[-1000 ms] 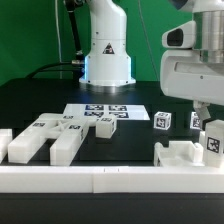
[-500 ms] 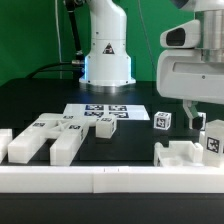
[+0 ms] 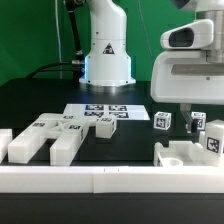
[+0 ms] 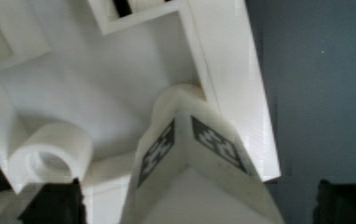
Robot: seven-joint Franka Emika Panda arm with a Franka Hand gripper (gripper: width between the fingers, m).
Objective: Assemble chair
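Assembly seems barely begun, since the chair's pieces lie seemingly unjoined on the table (image 3: 40, 100): long bars (image 3: 30, 141) at the exterior view's left, small blocks (image 3: 162, 121) and a bracket-like piece (image 3: 180, 155) at its right, near the claw (image 3: 192, 106), which is open.

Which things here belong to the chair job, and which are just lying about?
Chair parts: bars, block, cubes, slab, tagged post.
Not parts: marker board, rail, arm base.
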